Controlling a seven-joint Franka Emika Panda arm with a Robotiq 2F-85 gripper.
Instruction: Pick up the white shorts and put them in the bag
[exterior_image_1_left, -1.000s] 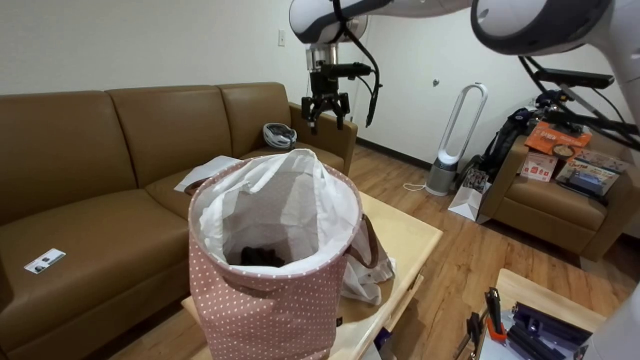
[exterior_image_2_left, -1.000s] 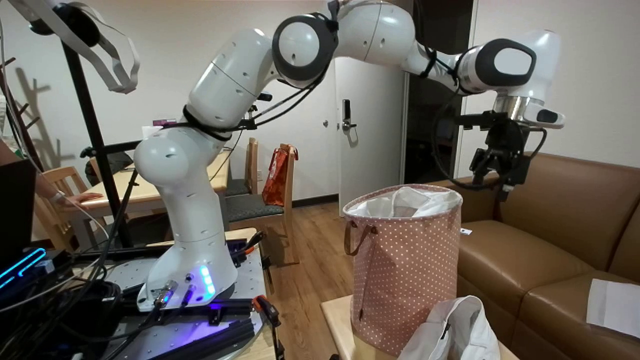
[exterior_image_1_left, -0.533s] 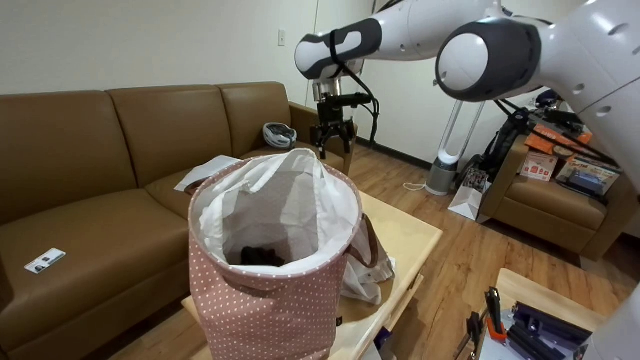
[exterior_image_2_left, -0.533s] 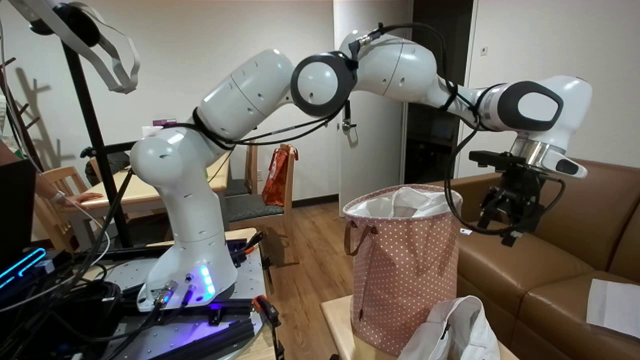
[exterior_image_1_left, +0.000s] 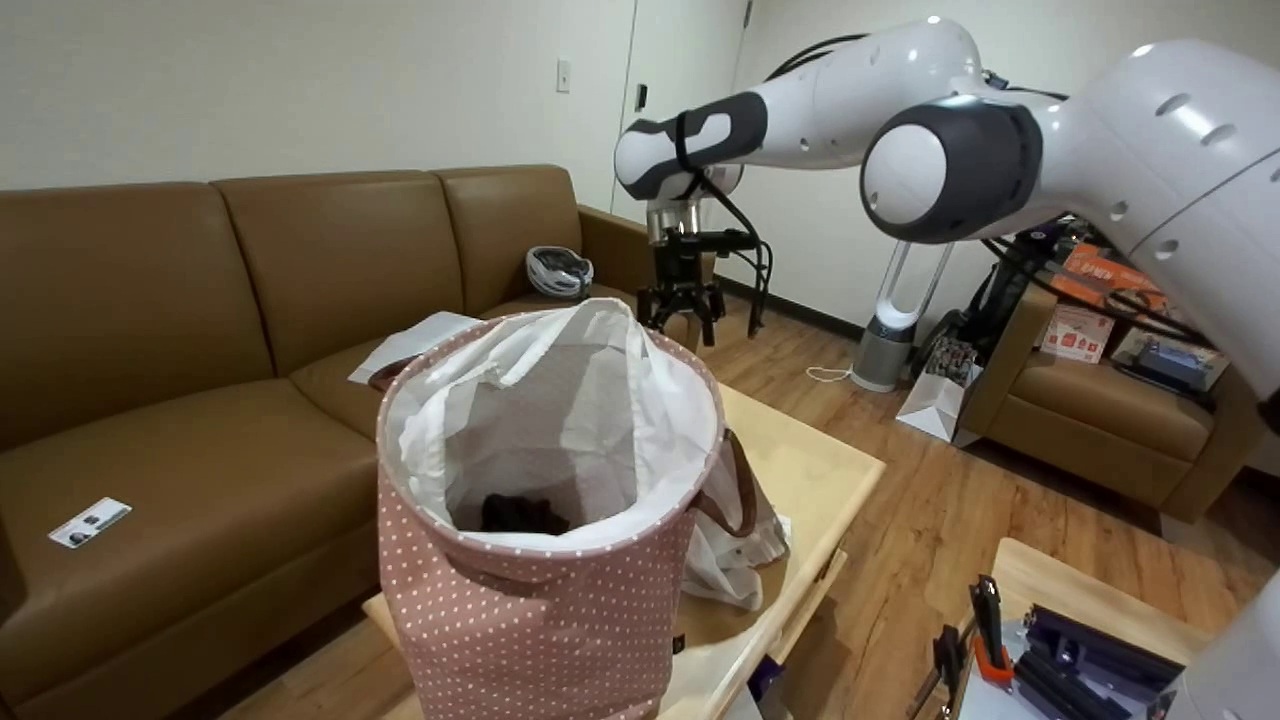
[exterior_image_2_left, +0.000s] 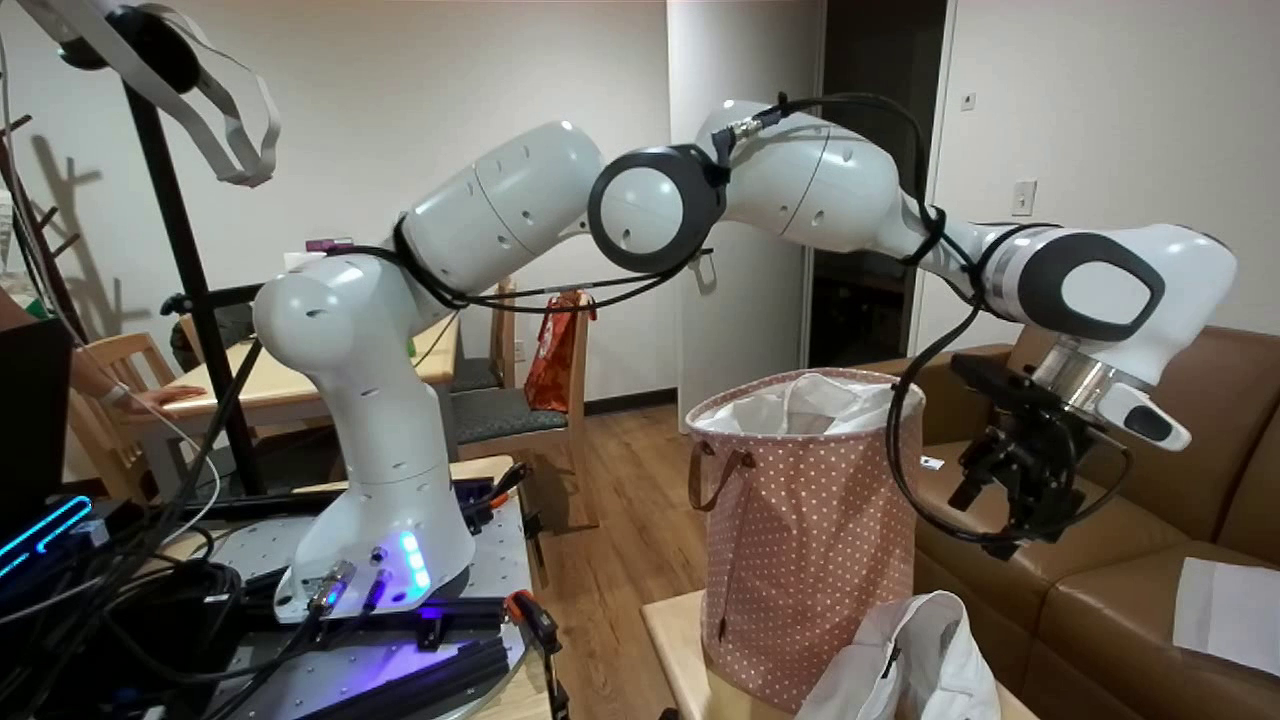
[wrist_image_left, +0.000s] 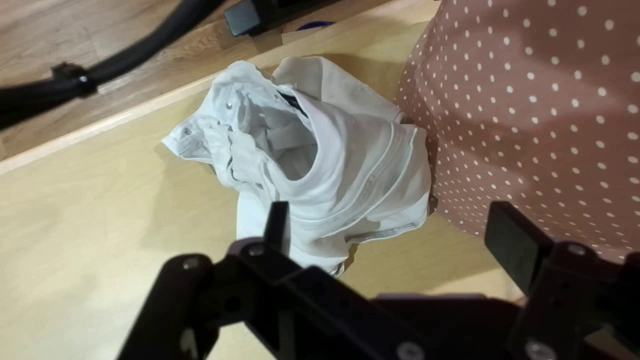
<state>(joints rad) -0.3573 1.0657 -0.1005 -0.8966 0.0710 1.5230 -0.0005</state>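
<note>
Polka-dot laundry bag (exterior_image_1_left: 540, 630): upright on table (exterior_image_1_left: 805, 450), dark item (exterior_image_1_left: 520, 514) inside
White shorts (wrist_image_left: 345, 165): crumpled on table, just beside bag
Gripper (wrist_image_left: 395, 234): spread wide, holding nothing

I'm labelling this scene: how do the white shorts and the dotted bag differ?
The white shorts are plain; the dotted bag is pink with white spots. The shorts lie crumpled, while the bag stands upright and open. The bag is much bigger than the shorts. Both rest on the table.
</note>
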